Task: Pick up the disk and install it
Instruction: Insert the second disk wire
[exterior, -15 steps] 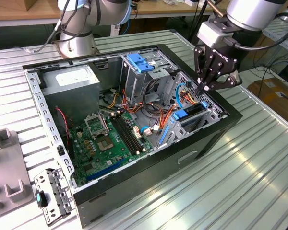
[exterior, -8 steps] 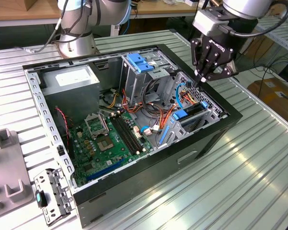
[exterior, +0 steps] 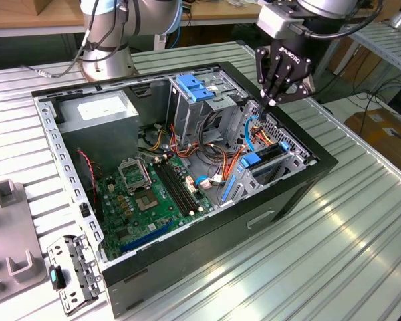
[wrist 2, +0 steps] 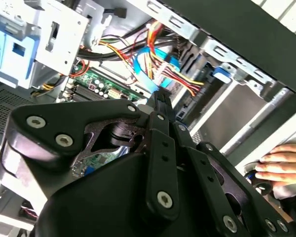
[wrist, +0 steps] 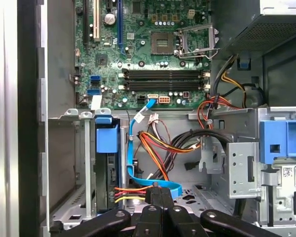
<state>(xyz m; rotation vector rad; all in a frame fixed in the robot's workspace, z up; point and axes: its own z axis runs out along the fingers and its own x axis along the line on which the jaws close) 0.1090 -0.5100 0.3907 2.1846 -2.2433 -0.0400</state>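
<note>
Open black computer case (exterior: 267, 221) lay on its side on a slatted aluminium table (exterior: 361, 221). Green motherboard (exterior: 154, 200) sat on the case floor, its empty CPU socket (exterior: 132, 172) beside black memory slots (exterior: 177, 190). Grey power-supply box (exterior: 97, 110) with a white sticker occupied the far corner. Tall metal drive cage (exterior: 194, 107) carried a blue plastic handle (exterior: 194, 87) on top. Orange, yellow and red wire bundles (wrist: 158, 148) and a blue ribbon cable (wrist: 135, 148) crossed the middle. A loose metal bracket (exterior: 73, 271) lay on the table near the case, at the exterior view's left.
</note>
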